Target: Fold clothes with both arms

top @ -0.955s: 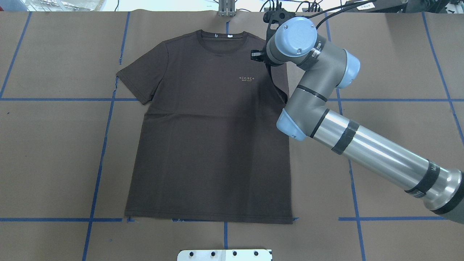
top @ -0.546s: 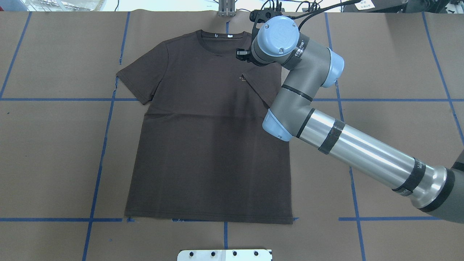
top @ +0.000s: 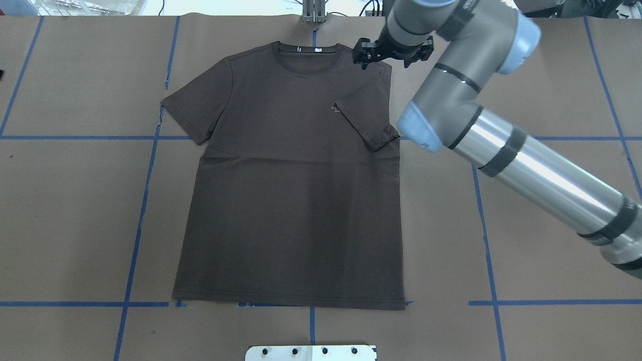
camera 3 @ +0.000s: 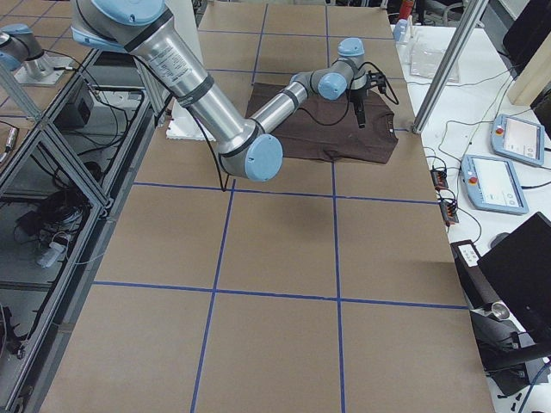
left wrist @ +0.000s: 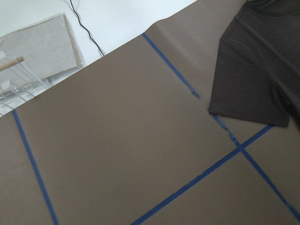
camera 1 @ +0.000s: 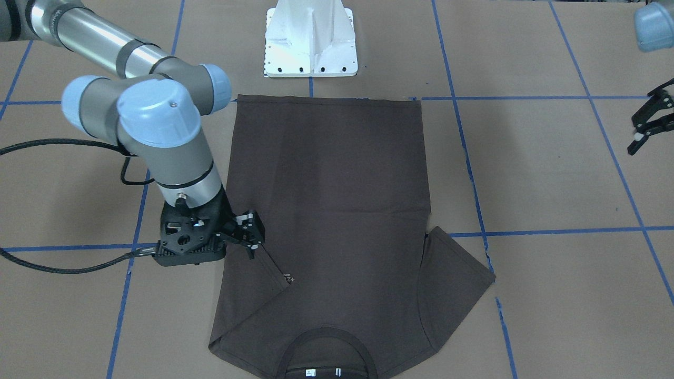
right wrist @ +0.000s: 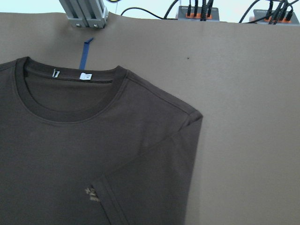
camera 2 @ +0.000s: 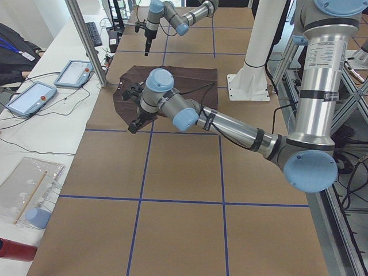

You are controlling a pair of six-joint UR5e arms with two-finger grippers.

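Observation:
The dark grey-brown T-shirt [top: 291,200] lies flat, collar [top: 307,50] at the far side. Its right sleeve [top: 366,115] is folded inward over the chest and partly covers the pale logo [top: 335,107]. My right gripper [top: 392,52] hangs open above the shirt's right shoulder, holding nothing; the front-facing view shows it [camera 1: 253,234] just off the folded sleeve [camera 1: 247,295]. The right wrist view looks down on the collar and folded sleeve [right wrist: 154,183]. My left gripper [camera 1: 646,125] stands open out past the spread left sleeve [camera 1: 453,284], away from the cloth.
Brown paper with blue tape lines [top: 140,210] covers the table. The white pedestal base [camera 1: 310,42] stands at the hem side. An aluminium post [top: 313,12] and cables sit behind the collar. Tablets [camera 2: 72,72] and a plastic bag [left wrist: 33,51] lie beyond the table edge.
My right gripper carried the right sleeve inward over the chest, let it go, then rose and swung back towards the shoulder. The sleeve stays folded.

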